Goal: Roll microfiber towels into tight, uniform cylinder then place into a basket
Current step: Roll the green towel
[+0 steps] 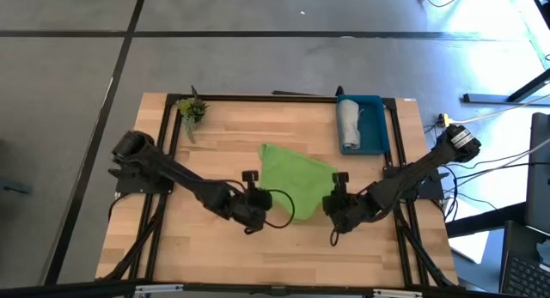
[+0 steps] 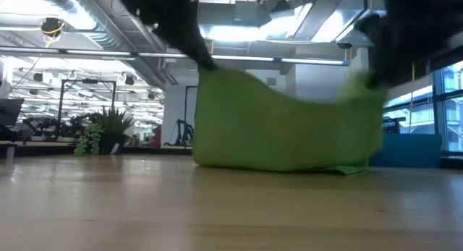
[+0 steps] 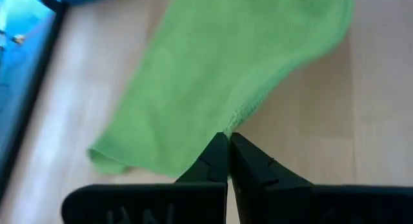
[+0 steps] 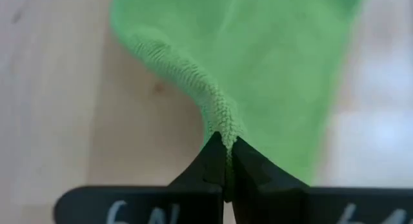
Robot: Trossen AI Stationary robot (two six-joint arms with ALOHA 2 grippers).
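The bright green towel [image 1: 296, 179] hangs between my two grippers above the middle of the table, and its far end lies on the wood [image 2: 347, 168]. My left gripper [image 1: 268, 200] is shut on its near left corner. My right gripper [image 1: 326, 203] is shut on its near right corner. The light grey towel [image 1: 349, 124] lies rolled up in the blue basket [image 1: 375, 126] at the far right. My left gripper pinches the green towel's near left corner [image 3: 227, 128] between its two fingertips, at the hemmed edge. The corner is lifted off the table and the cloth sags away from it. My right gripper pinches the near right corner [image 4: 223, 132] between its two fingertips, with the hem bunched at the tips. That corner is lifted too, and the cloth hangs slack toward the table.
Small potted green plants stand at the table's far left corner. Bare wood lies near the front edge [image 1: 284, 255] and at the left.
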